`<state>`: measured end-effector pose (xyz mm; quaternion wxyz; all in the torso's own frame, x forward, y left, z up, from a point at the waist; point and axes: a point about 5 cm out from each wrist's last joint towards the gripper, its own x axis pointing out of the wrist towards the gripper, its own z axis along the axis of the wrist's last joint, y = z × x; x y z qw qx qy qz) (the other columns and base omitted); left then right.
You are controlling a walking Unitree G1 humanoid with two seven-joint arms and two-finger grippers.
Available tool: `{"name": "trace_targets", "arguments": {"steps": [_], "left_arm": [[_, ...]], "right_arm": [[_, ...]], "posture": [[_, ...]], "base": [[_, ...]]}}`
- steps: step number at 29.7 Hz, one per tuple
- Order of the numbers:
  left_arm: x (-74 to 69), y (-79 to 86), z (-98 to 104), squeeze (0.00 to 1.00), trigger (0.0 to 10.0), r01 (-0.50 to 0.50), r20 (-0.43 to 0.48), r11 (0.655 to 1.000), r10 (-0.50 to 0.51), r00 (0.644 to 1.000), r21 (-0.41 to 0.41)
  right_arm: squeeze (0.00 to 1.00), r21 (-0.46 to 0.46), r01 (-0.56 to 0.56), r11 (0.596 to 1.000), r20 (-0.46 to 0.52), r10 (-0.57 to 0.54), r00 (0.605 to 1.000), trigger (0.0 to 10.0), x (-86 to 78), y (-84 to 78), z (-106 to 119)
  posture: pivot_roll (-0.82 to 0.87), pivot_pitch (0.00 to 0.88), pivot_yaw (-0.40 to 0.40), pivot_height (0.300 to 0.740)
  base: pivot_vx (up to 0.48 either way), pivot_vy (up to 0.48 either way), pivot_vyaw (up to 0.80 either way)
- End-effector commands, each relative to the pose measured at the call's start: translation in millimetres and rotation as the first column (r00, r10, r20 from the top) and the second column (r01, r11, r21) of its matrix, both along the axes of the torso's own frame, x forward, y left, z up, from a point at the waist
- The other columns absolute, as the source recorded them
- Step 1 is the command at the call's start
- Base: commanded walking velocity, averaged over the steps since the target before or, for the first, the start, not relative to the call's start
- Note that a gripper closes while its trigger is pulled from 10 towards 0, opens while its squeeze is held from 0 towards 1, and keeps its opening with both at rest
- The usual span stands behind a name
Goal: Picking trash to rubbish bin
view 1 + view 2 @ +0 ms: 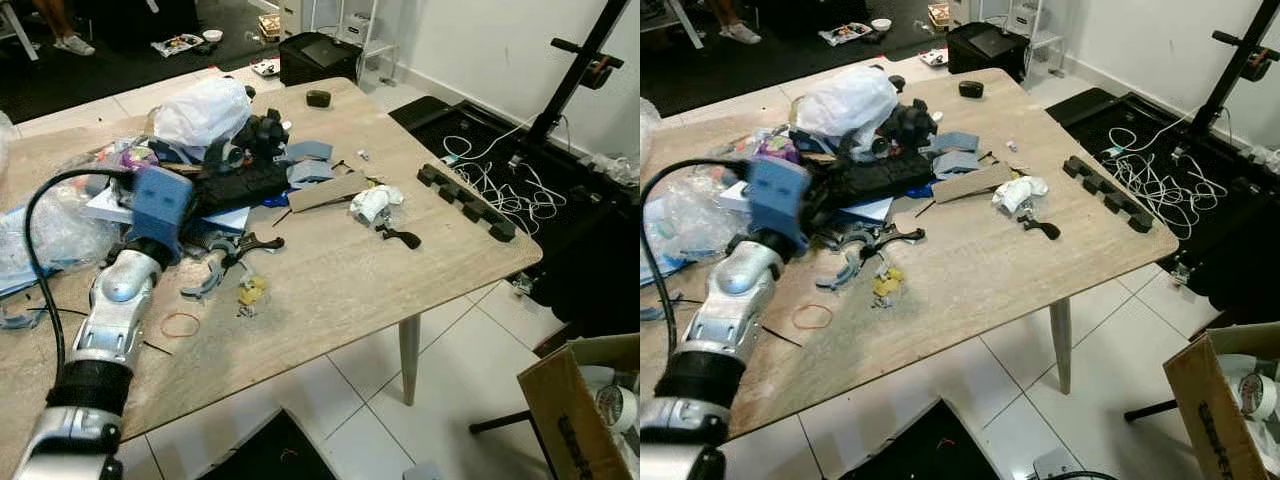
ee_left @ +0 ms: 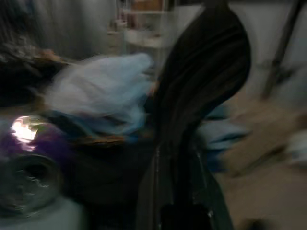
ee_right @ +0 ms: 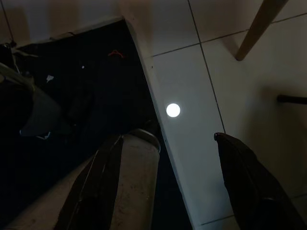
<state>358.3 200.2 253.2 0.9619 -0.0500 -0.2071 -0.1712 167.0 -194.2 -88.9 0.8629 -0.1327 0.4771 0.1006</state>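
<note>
Your left hand (image 1: pixel 215 190) holds a black object up over the clutter on the pale wood-grain worktop (image 1: pixel 330 290); blur hides its fingers, so you cannot tell how far apart they stand. Just beyond it lies a crumpled white plastic bag (image 1: pixel 375 203), soft and wrinkled, long axis running toward the worktop's far edge. Your right hand (image 3: pixel 168 187) hangs over the glossy tiled floor (image 3: pixel 192 72), fingers spread wide, holding nothing.

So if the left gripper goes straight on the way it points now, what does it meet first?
Probably the black keyboard in the clutter pile just ahead of the left gripper, with the white plastic bag beyond it. The left wrist view is blurred, so depth is uncertain.
</note>
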Motion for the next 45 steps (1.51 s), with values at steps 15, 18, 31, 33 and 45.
{"name": "trace_targets", "arguments": {"steps": [15, 18, 31, 33, 45], "left_arm": [[-77.5, -73.0, -42, 0.00, 10.0, 0.714, 0.106, 0.596, -0.736, 0.669, -0.367], [-78.9, -78.4, -58, 0.00, 10.0, 0.691, 0.080, 0.570, -0.743, 0.664, -0.444], [-80.5, -85.8, -81, 0.00, 10.0, 0.626, -0.003, 0.582, -0.734, 0.679, -0.519], [-79.1, -85.9, -83, 0.00, 10.0, 0.614, -0.026, 0.600, -0.726, 0.687, -0.513], [-77.7, -91.6, -88, 0.00, 10.0, 0.618, -0.085, 0.632, -0.728, 0.680, -0.468]], "right_arm": [[0.00, -0.039, -0.010, 0.999, -0.116, 0.005, 0.993, 10.0, -18.3, -9.3, -8], [0.00, -0.043, -0.013, 0.999, -0.117, 0.008, 0.993, 10.0, -18.3, -10.2, -8], [0.00, -0.048, -0.017, 0.999, -0.124, 0.011, 0.992, 10.0, -11.4, -4.1, -6], [0.00, -0.044, -0.025, 0.999, -0.125, 0.019, 0.992, 10.0, -8.6, 4.1, -7], [0.00, -0.034, -0.048, 0.998, -0.132, 0.044, 0.990, 10.0, -7.8, 24.4, -9]], "posture": [[-0.06, 0.196, 0.020, 0.740], [-0.06, 0.197, 0.018, 0.740], [-0.06, 0.181, 0.005, 0.740], [-0.05, 0.181, 0.005, 0.740], [-0.05, 0.172, 0.007, 0.740]], "base": [[0.000, 0.000, 0.00], [0.000, 0.000, 0.00], [0.000, 0.000, 0.00], [0.000, 0.000, 0.00], [-0.255, 0.000, 0.00]]}}
